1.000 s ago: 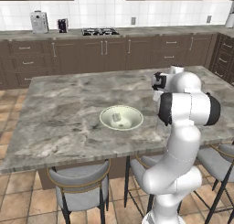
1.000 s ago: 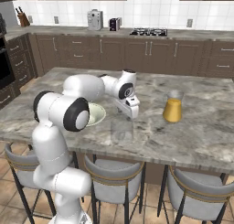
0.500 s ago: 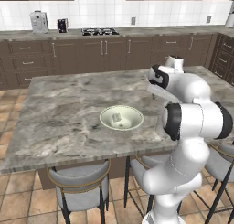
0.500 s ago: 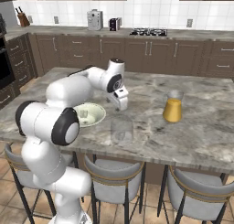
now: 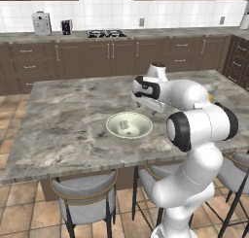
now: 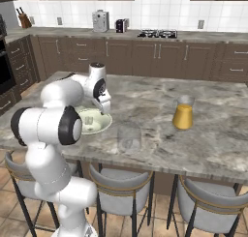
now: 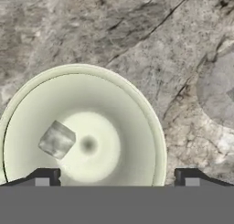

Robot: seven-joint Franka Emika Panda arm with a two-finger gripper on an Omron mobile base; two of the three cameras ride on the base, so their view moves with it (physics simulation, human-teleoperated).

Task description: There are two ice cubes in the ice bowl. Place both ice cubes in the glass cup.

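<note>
The arm has swung over since half a second ago, away from the glass cup (image 6: 129, 137) and toward the ice bowl (image 5: 129, 126), so the fingers (image 7: 114, 177) now hang above the bowl on the desk (image 5: 68, 115). Before, they were higher and nearer the middle of the desk; now, in the left base view, they (image 5: 146, 107) sit just over the far rim of the bowl. The two dark tips are wide apart, one at each side of the bottom of the hand view, and nothing is held between them. The bowl has not moved. In the hand view it lies right under the fingers, with its rim (image 7: 137, 99) curving from one tip round to the other. One ice cube (image 7: 56, 140) rests inside the bowl, nearer the left tip and a bit ahead of it. In the left base view two pale lumps, the ice cubes (image 5: 127, 128), lie close together in the bottom of the bowl. The glass cup stands on the desk off to the right of the fingers, apart from the bowl, and shows as a round grey blur (image 7: 219, 90) at the right edge of the hand view. An orange cup (image 6: 183, 113) stands farther off on the same side, and it has stayed put too.
</note>
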